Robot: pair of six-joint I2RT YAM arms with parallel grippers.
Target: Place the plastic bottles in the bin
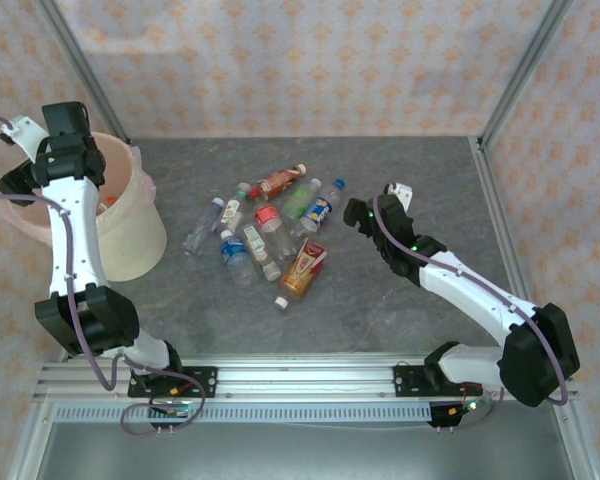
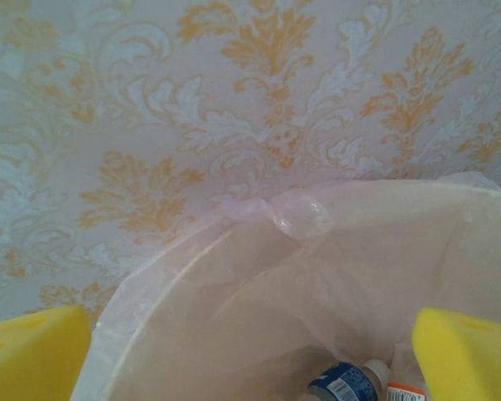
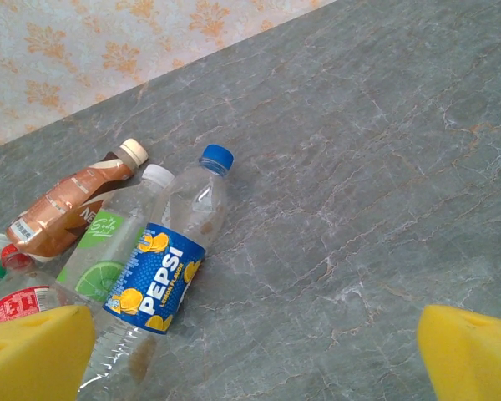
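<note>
The cream bin (image 1: 135, 235), lined with a pinkish bag (image 2: 288, 213), stands at the table's far left. My left gripper (image 2: 250, 359) hangs over its mouth, open, with nothing between the yellow pads. Down inside lie a blue-labelled bottle (image 2: 344, 383) and one with an orange-edged label (image 2: 405, 391). Several plastic bottles (image 1: 265, 225) lie in a pile mid-table. My right gripper (image 1: 375, 200) hovers open just right of the pile. Nearest to it is the blue-capped Pepsi bottle (image 3: 163, 271), then a lime-green-labelled one (image 3: 100, 259) and a brown one (image 3: 71, 205).
An orange-labelled bottle (image 1: 302, 268) with a white cap (image 1: 280, 301) lies at the pile's near edge. Grey stone-pattern tabletop (image 1: 420, 160) runs from the pile to the right wall. Metal frame posts (image 1: 515, 70) and patterned walls close in the back and sides.
</note>
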